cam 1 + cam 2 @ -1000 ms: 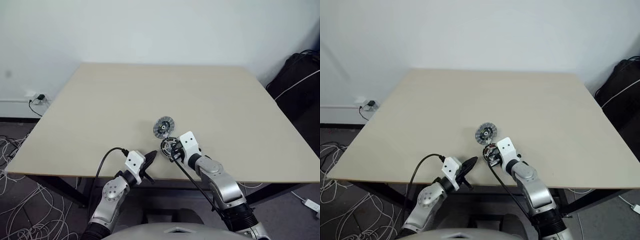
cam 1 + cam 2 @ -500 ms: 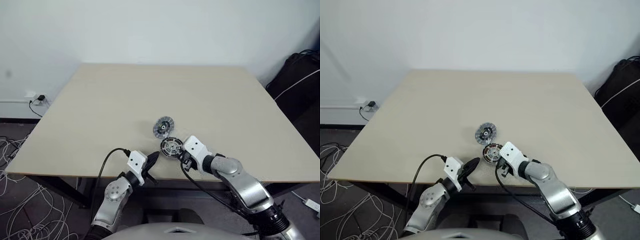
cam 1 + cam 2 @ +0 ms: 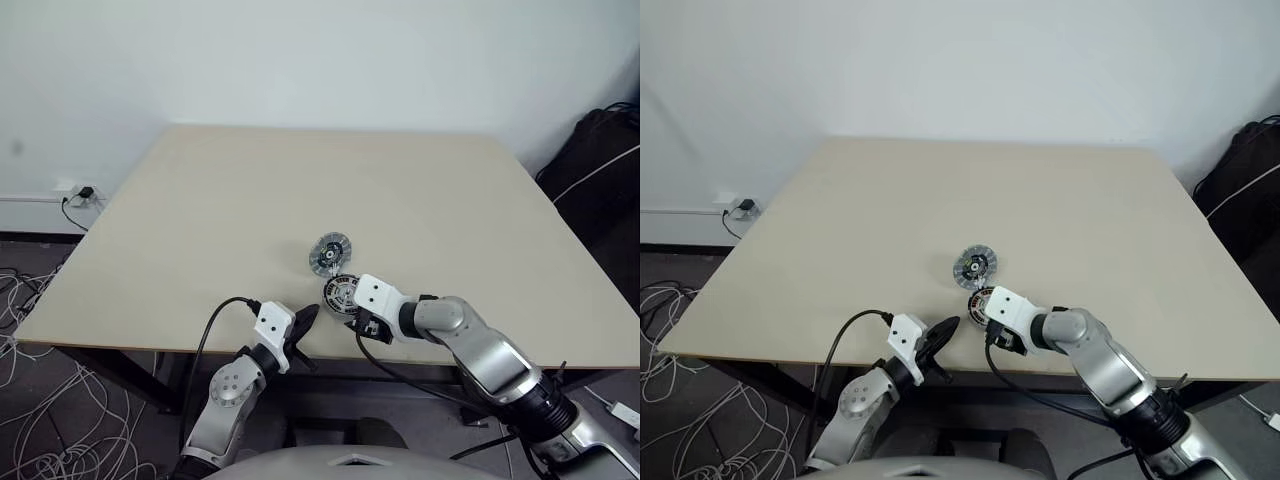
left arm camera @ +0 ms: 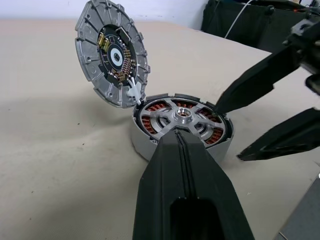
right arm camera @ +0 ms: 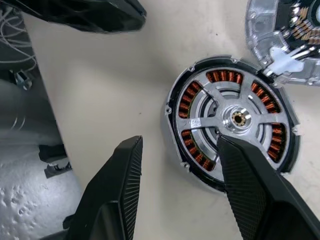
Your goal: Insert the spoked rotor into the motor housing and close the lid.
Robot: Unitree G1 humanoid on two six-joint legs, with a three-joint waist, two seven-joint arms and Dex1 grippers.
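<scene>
Left gripper at near table edge, black fingers pressed together, empty, aimed level toward motor. Right gripper just right of it, tilted down and leftward, black fingers spread apart, holding nothing; one fingertip over round silver motor housing with copper-brown windings, other over bare tabletop beside it. Touching or just above: cannot tell. Black cables trailing from both wrists off near edge.

Motor housing flat on beige rectangular wooden table, near front edge, slightly right of centre. Silver spoked rotor with raised central hub already seated inside housing, copper coils visible between broad spokes.

Round silver ribbed lid with circuit board and copper pins inside hinged open, standing tilted nearly upright at far side of housing, joined by small white clip. In head views lid just behind housing.

Beyond table: plain white wall. Wall socket with plug and loose white cables on floor at left. Black bag with white cable at right.
</scene>
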